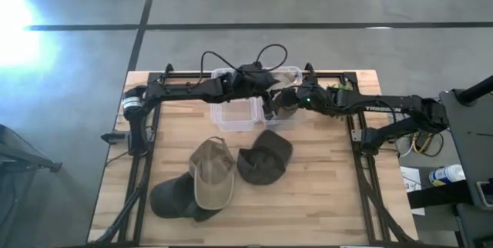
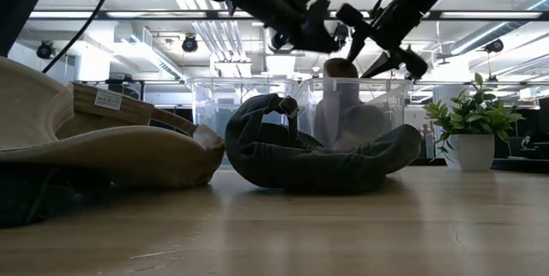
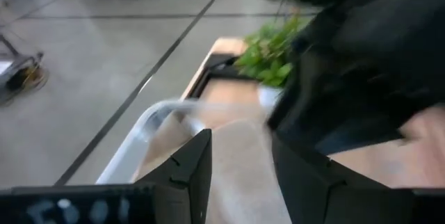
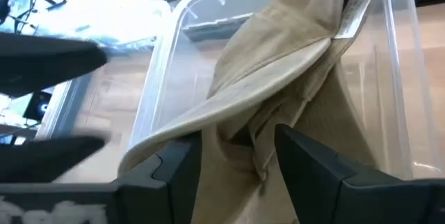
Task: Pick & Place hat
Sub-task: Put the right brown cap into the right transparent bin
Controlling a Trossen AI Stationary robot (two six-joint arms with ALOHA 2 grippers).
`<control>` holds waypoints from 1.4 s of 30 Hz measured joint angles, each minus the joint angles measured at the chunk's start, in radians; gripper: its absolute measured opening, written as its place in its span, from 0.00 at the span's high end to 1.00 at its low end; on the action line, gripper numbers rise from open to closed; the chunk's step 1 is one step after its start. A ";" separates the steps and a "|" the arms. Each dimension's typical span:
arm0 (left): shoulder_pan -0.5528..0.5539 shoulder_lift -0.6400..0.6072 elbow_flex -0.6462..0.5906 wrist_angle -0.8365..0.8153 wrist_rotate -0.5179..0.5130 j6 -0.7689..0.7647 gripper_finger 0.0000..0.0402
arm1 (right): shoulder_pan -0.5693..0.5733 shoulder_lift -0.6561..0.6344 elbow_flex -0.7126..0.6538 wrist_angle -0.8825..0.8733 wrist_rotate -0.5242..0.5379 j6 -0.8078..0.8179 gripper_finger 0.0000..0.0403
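Observation:
A tan hat [image 4: 278,64] sits partly inside the right-hand clear bin [image 1: 289,98] at the table's far middle, its brim standing up and a label at its edge. In the low view the tan hat [image 2: 340,96] hangs down into that bin. My right gripper [image 4: 236,161] comes from the table's right and is part open around it. My left gripper [image 3: 240,161] reaches in from the left, above the same bin, with its fingers part open and empty. Both grippers meet over the bins in the high view, the left gripper [image 1: 262,86] beside the right gripper [image 1: 279,100]. My left gripper is part open and empty above the hat [image 3: 240,147], coming from above and from the table's left. My right gripper is part open at bunched cloth of the hat's crown [image 4: 233,137] just under the brim, slanting down from the table's right. The hat hangs below the fingers inside the bin, and its brim leans on the bin wall.
A second clear bin [image 1: 237,113] stands left of the first. On the near half of the table lie a tan cap [image 1: 212,172], a dark olive hat [image 1: 264,155] and a dark hat [image 1: 173,198] partly under the cap. A potted plant [image 2: 470,130] stands at the right.

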 joint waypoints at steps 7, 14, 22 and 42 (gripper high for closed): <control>0.023 -0.077 -0.004 -0.243 -0.021 -0.039 0.64 | -0.014 -0.017 0.000 -0.020 0.063 -0.008 0.56; -0.002 -0.183 -0.047 -0.371 -0.017 -0.003 0.64 | -0.005 -0.094 0.010 -0.031 -0.017 -0.049 0.56; -0.014 -0.273 -0.268 -0.338 -0.017 -0.129 0.64 | 0.054 -0.143 0.051 -0.032 -0.133 0.009 0.56; -0.048 -0.407 -0.382 -0.185 -0.018 -0.167 0.64 | 0.120 -0.006 0.143 -0.235 -0.155 0.129 0.56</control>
